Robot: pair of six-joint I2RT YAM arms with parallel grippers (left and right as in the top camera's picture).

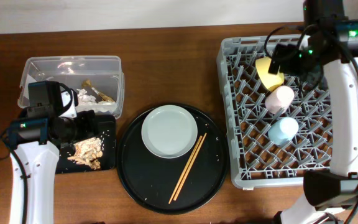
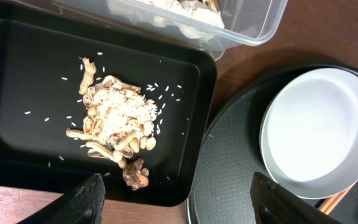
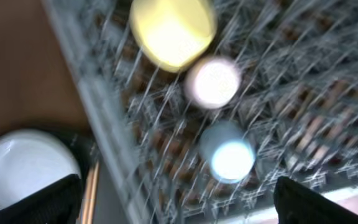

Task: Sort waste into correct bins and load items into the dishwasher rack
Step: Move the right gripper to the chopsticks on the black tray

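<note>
2 arms reaching in, both pairs of fingers spread and empty.
The left arm point(image 1: 27, 162) rises from the near-left desk edge and bends at the wrist. The left gripper point(image 2: 178, 186) points down, its 2 dark fingers point(image 2: 86, 199) wide apart. The right arm point(image 1: 347, 106) runs up the right side and folds inward, and the right gripper point(image 3: 179, 190) is likewise parted, though that wrist view is blurred.

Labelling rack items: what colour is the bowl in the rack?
The bowl is yellow; the overhead view shows it best.
</note>
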